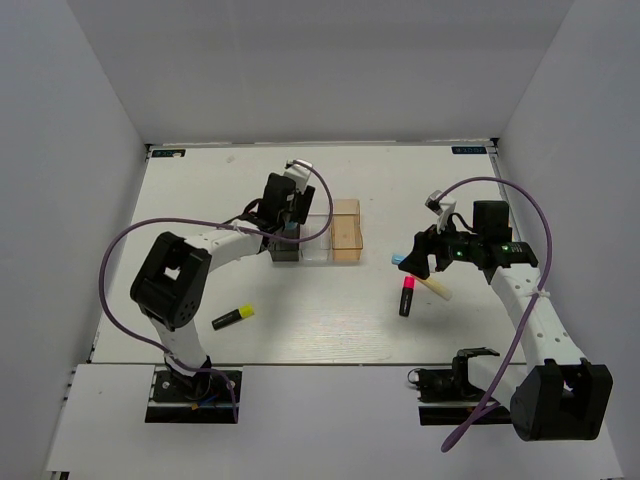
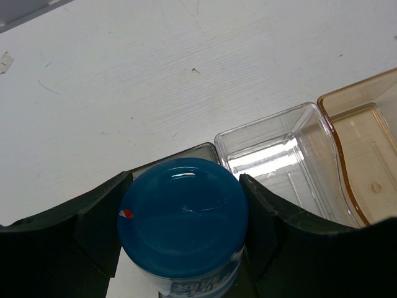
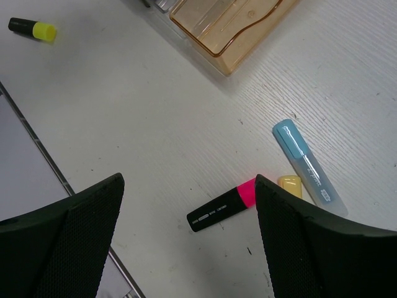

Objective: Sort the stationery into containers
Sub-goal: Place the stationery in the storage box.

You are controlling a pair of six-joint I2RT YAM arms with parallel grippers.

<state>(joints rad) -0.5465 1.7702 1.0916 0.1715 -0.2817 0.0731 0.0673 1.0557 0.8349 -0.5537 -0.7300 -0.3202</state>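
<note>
Clamping the blue round roll [image 2: 183, 217] in the left gripper [image 1: 288, 222] over the smoky-grey plastic bin [image 2: 186, 153] for dropping; hovering the right gripper [image 3: 188, 186], spread wide, above the pink-ended black highlighter [image 3: 220, 211].

Bright, even white light, soft short shadows, glare on clear bin [image 2: 251, 160] and blue roll [image 2: 183, 217], focus sharp throughout

White links are joined by bulky black housings on the left arm [image 1: 225, 243] and the right arm [image 1: 530, 315]. A purple cable is looped along each. Black jaws are seen.
</note>
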